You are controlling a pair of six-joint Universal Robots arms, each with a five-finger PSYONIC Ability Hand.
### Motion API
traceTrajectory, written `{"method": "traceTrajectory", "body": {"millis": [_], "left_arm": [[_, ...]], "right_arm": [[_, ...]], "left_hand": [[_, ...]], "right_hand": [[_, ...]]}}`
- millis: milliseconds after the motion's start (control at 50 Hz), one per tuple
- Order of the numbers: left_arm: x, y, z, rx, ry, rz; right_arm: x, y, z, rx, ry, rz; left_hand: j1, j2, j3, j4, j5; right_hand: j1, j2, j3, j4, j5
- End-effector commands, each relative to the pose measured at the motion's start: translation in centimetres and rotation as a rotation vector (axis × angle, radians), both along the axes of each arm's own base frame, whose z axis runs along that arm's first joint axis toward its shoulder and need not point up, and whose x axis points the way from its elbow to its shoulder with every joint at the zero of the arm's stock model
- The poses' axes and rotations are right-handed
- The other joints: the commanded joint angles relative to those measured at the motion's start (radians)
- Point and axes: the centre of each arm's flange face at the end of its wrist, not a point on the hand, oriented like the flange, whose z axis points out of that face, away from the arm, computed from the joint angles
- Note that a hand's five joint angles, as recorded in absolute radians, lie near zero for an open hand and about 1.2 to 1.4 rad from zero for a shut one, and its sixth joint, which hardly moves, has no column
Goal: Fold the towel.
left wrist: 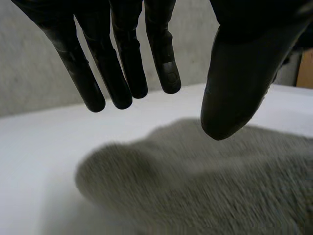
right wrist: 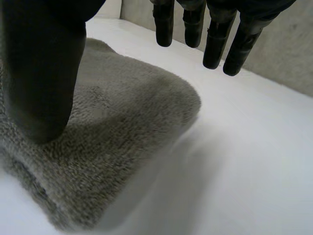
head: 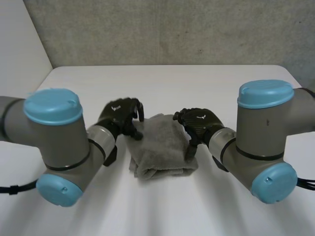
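I see folded grey towel point(head: 160, 147) on table point(head: 197, 83). Left hand point(head: 118, 114) open above its left edge, holds nothing. Right hand point(head: 201, 122) open too, thumb maybe touching right edge.

Towel point(head: 160, 145) — grey, fleecy, folded into a thick, compact block with rounded corners. It lies flat at the centre of the head view, just below the middle — the doubled edge towards the frame's bottom.

Grey arms point(head: 61, 140), rounded light-blue caps point(head: 51, 105) — left hand point(head: 119, 114) and right hand point(head: 201, 122) black, a small white mark on each back.
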Motion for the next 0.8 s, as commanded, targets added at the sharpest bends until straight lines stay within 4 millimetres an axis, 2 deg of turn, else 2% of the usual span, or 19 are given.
{"method": "traceTrajectory", "body": {"millis": [20, 200, 280, 380, 440, 480, 500, 540, 560, 600, 620, 640, 660, 700, 720, 760, 780, 800], "left_arm": [[0.1, -0.2, -2.6, 0.061, -0.04, 0.005], [1.4, -0.5, -5.3, 0.124, -0.085, 0.038], [2.1, -1.6, -6.1, 0.125, -0.105, 0.064], [2.7, -2.3, -6.3, 0.107, -0.141, 0.074], [2.6, -2.3, -5.5, 0.081, -0.149, 0.063], [2.4, -2.3, -3.7, 0.037, -0.124, 0.056], [2.4, -2.3, -3.7, 0.036, -0.124, 0.056], [2.1, -2.2, -1.1, -0.025, -0.086, 0.05], [2.1, -2.2, -1.1, -0.025, -0.085, 0.05], [1.8, -2.1, 1.6, -0.086, -0.047, 0.047], [1.8, -2.1, 1.6, -0.086, -0.047, 0.047], [1.6, -2.2, 3.1, -0.123, -0.025, 0.047], [1.6, -2.2, 3.1, -0.123, -0.025, 0.047], [1.3, -1.8, 6.1, -0.185, 0.01, 0.038], [1.3, -1.8, 6.1, -0.185, 0.01, 0.038], [1.8, -1.3, 9.5, -0.231, 0.043, 0.05], [1.8, -1.3, 9.6, -0.231, 0.043, 0.05], [2.2, -1.0, 10.9, -0.245, 0.052, 0.062]], "right_arm": [[1.0, -0.8, -1.8, 0.06, -0.037, -0.002], [2.0, -1.7, -3.8, 0.073, -0.018, -0.007], [2.0, -1.7, -4.1, 0.079, -0.013, -0.006], [1.8, -1.4, -4.1, 0.086, -0.007, -0.001], [1.7, -1.3, -3.8, 0.084, -0.007, -0.002], [1.7, -1.2, -2.6, 0.066, -0.022, -0.004], [1.7, -1.2, -2.5, 0.066, -0.022, -0.004], [1.3, -1.1, 0.0, 0.02, -0.054, -0.012], [1.3, -1.1, 0.0, 0.019, -0.054, -0.012], [0.8, -1.2, 3.2, -0.048, -0.099, -0.029], [0.8, -1.2, 3.2, -0.049, -0.099, -0.029], [0.1, -1.4, 5.0, -0.089, -0.12, -0.061], [0.1, -1.4, 5.1, -0.089, -0.12, -0.061], [-2.1, -2.5, 8.8, -0.185, -0.144, -0.182], [-2.1, -2.5, 8.8, -0.185, -0.144, -0.183], [-4.4, -3.0, 12.3, -0.288, -0.156, -0.321], [-4.4, -3.0, 12.3, -0.288, -0.156, -0.322], [-5.4, -3.2, 13.7, -0.33, -0.147, -0.378]], "left_hand": [[-0.002, -0.009, -0.012, -0.009, 0.007], [-0.005, -0.012, -0.015, -0.012, 0.004], [-0.005, -0.012, -0.015, -0.012, 0.004], [-0.005, -0.012, -0.015, -0.012, 0.004], [-0.008, -0.015, -0.018, -0.015, 0.001], [-0.02, -0.027, -0.03, -0.026, -0.01], [-0.02, -0.027, -0.03, -0.026, -0.011], [-0.029, -0.036, -0.038, -0.035, -0.019], [-0.029, -0.036, -0.038, -0.035, -0.019], [-0.078, -0.085, -0.088, -0.085, -0.069], [-0.079, -0.086, -0.088, -0.085, -0.069], [-0.125, -0.132, -0.135, -0.132, -0.116], [-0.126, -0.133, -0.135, -0.132, -0.116], [-0.292, -0.299, -0.302, -0.298, -0.283], [-0.293, -0.3, -0.303, -0.299, -0.284], [-0.43, -0.438, -0.44, -0.437, -0.421], [-0.431, -0.438, -0.441, -0.437, -0.422], [-0.445, -0.453, -0.455, -0.452, -0.436]], "right_hand": [[-0.053, -0.06, -0.066, -0.075, -0.057], [-0.053, -0.06, -0.066, -0.075, -0.057], [-0.053, -0.06, -0.066, -0.075, -0.057], [-0.053, -0.06, -0.066, -0.075, -0.057], [-0.053, -0.06, -0.066, -0.075, -0.057], [-0.053, -0.06, -0.066, -0.075, -0.057], [-0.053, -0.06, -0.066, -0.075, -0.057], [-0.053, -0.06, -0.066, -0.075, -0.057], [-0.053, -0.06, -0.066, -0.075, -0.057], [-0.053, -0.06, -0.066, -0.075, -0.057], [-0.053, -0.06, -0.066, -0.075, -0.057], [-0.053, -0.06, -0.066, -0.075, -0.057], [-0.053, -0.06, -0.066, -0.075, -0.057], [-0.053, -0.06, -0.066, -0.075, -0.057], [-0.053, -0.06, -0.066, -0.075, -0.057], [-0.053, -0.06, -0.066, -0.075, -0.057], [-0.053, -0.06, -0.066, -0.075, -0.057], [-0.053, -0.06, -0.066, -0.075, -0.057]]}}
